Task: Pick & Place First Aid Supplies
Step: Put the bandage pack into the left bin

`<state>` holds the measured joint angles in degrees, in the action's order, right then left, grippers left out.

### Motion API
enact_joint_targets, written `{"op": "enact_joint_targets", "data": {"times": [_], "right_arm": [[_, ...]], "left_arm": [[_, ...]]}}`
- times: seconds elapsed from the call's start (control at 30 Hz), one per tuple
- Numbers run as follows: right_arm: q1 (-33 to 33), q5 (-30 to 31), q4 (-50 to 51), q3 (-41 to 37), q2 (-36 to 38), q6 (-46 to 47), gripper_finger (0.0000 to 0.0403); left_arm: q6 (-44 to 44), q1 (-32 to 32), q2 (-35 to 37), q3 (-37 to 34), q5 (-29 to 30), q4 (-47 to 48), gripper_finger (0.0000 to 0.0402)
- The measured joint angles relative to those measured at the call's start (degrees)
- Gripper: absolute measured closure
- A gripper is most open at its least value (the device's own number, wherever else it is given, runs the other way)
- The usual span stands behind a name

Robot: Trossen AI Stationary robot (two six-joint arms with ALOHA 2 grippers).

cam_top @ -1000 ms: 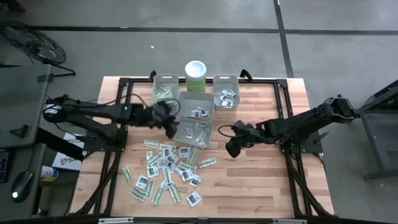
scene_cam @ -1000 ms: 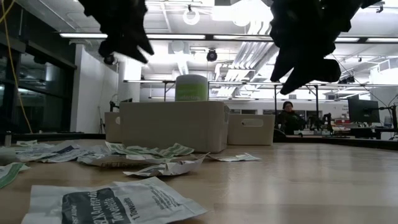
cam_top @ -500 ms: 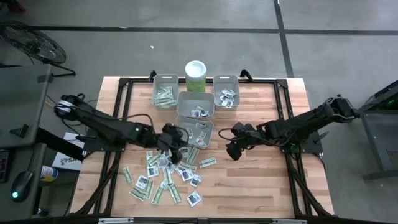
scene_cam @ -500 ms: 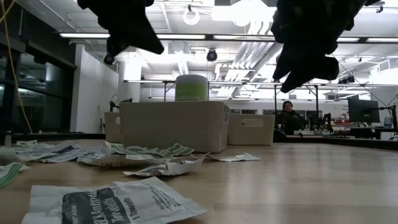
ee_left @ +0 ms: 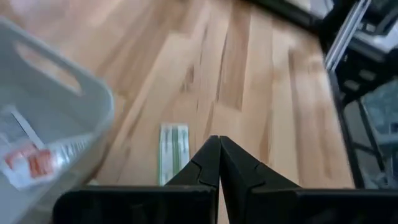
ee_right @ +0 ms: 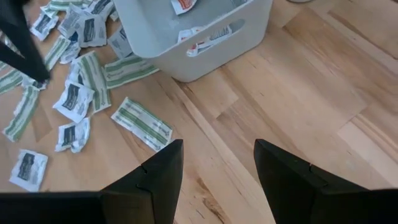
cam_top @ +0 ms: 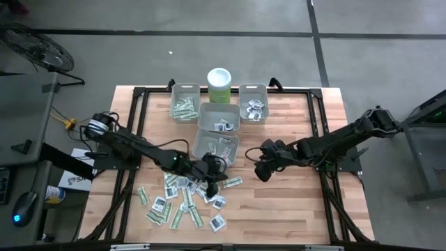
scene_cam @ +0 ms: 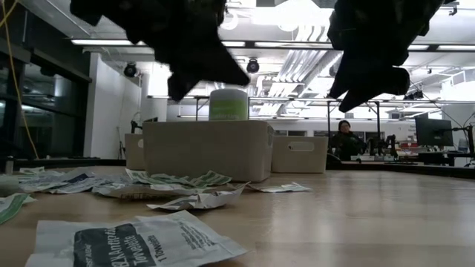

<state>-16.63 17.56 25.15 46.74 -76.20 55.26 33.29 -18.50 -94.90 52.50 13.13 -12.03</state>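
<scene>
Pale wooden tabletop [cam_top: 293, 202]: left gripper [cam_top: 214, 183], fingers pressed together, hangs over scattered green-white paper packets [cam_top: 182, 199]; right gripper [cam_top: 260, 167] waits spread nearby.

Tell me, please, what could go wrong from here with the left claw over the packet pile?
The left claw is shut with nothing visible between its fingers, so a pick may come up empty unless it reopens. The packets overlap, so it might drag several. The nearest grey bin is close enough to bump.

Open-plan lab: ceiling strip lights [scene_cam: 111, 42], monitors [scene_cam: 433, 132]
</scene>
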Motion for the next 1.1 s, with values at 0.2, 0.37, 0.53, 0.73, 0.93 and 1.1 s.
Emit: {"op": "enact_joint_targets", "data": {"times": [0.2, 0.37, 0.53, 0.73, 0.93, 1.1], "right_arm": [[-1.85, 1.48, 0.25, 0.00, -0.72, 0.39, 0.0212], [-2.31, 3.04, 0.32, 0.00, -0.73, 1.49, 0.0212], [-2.29, 3.83, 0.30, 0.00, -0.73, 1.50, 0.0212], [-2.29, 4.00, 0.30, 0.00, -0.73, 1.44, 0.0212], [-2.29, 4.13, 0.30, 0.00, -0.73, 1.35, 0.0212], [-2.29, 5.01, 0.30, 0.00, -0.73, 1.46, 0.0212]], "left_arm": [[-0.03, 0.00, -4.12, -0.05, -1.39, -1.88, 0.0401], [-1.07, 0.00, -5.43, -0.05, -2.26, -1.88, 0.0401], [-5.70, -0.02, -5.44, -0.05, -2.02, -1.93, 0.0401], [-15.17, -1.99, -5.42, -0.05, -0.66, -1.42, 0.0401], [-17.25, -2.56, -5.44, -0.05, 1.71, -1.30, 0.0401], [-18.10, -2.62, -7.08, 0.75, 2.04, -0.59, 0.0401]]}}
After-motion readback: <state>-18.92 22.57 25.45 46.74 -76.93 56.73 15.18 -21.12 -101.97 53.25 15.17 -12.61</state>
